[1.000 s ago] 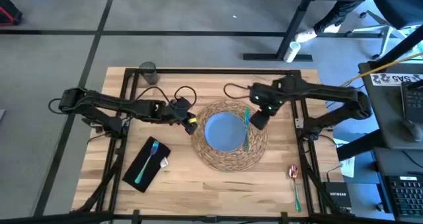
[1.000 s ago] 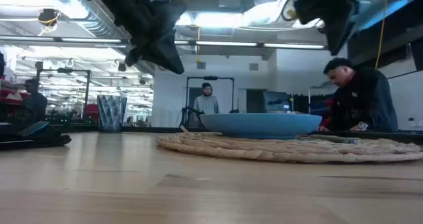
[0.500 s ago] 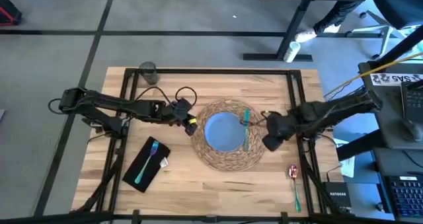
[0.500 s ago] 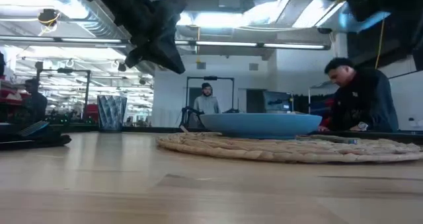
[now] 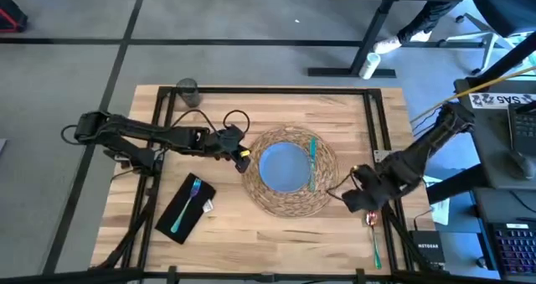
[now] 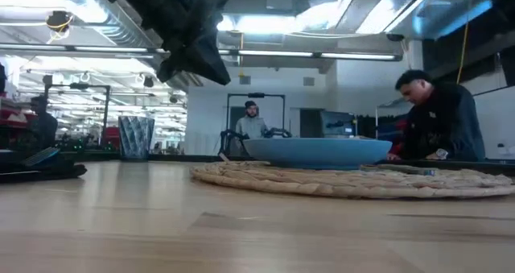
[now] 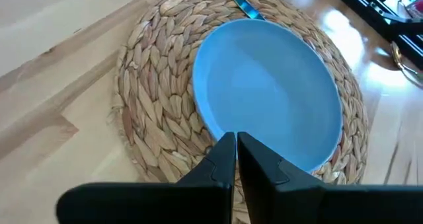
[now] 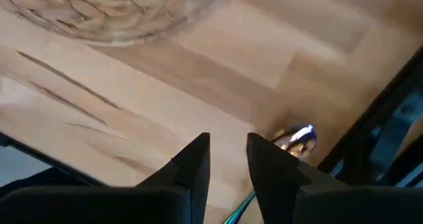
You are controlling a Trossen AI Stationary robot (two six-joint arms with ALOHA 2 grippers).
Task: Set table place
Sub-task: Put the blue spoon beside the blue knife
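Note:
A round woven placemat [image 5: 289, 196] lies mid-table with a blue plate [image 5: 283, 167] on it. A green-handled piece of cutlery [image 5: 312, 160] lies on the mat at the plate's right. A black napkin [image 5: 180, 213] with a teal fork [image 5: 189, 202] lies near left. A grey glass [image 5: 187, 91] stands far left. A spoon [image 5: 373, 234] lies near right. My left gripper [image 5: 240, 156] hovers shut over the mat's left edge [image 7: 236, 151]. My right gripper [image 5: 358, 202] is open just left of the spoon's bowl [image 8: 297, 139], above the table.
The table's black frame rails [image 5: 378, 162] run along both sides beside the arms. Cables [image 5: 237, 116] loop behind the left gripper. Bare wood [image 5: 276, 242] shows along the near edge. People stand in the room beyond the table [image 6: 434, 116].
My right gripper has swung from the placemat's far right side, beside the green cutlery, toward the table's near right corner and now stands by the spoon. The cutlery stays on the mat.

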